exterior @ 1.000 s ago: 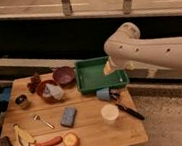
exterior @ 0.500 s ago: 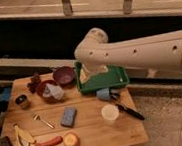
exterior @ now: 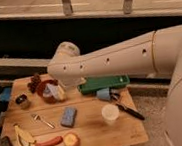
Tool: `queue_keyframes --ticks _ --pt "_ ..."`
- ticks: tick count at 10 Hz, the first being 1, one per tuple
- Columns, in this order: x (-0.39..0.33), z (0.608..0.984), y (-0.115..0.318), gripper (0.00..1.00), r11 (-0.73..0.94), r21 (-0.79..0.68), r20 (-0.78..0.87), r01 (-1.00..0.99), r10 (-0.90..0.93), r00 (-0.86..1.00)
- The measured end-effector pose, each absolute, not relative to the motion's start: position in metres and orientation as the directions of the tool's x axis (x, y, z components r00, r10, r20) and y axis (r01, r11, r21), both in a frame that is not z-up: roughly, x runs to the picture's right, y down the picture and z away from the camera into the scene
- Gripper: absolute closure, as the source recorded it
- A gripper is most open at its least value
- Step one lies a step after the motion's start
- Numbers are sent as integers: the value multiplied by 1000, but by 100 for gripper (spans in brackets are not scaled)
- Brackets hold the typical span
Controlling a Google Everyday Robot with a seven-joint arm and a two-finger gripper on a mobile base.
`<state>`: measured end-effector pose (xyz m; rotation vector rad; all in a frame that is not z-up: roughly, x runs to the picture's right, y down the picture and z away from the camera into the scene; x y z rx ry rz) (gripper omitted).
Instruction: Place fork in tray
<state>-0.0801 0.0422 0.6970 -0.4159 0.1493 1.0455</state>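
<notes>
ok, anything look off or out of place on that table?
Nothing spilled or damaged. The blue cup beside the tray looks tipped on its side; a banana peel lies loose at the table front left. The fork lies flat, apart from the tray. The gripper seems to sit over the dark-red bowl.

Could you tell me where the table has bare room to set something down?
Bare wood lies between the sponge and the white cup, and along the front edge right of the apple. The left end, round the bowl and banana peel, is crowded; the gripper's fingers show below the arm.
</notes>
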Motion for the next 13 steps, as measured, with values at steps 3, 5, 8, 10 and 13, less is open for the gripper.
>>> queue_keyframes --ticks 3,5,8,10,13 --pt "-81 697 42 20 432 -264 -314 -862 807 500" --pt "-84 697 43 20 439 -278 -300 -855 805 511" --pt "-134 699 54 20 488 -350 -264 -800 768 584" --pt "-188 709 67 20 535 -408 -243 -739 717 653" --pt "-248 721 103 20 591 -485 -225 -644 628 745"
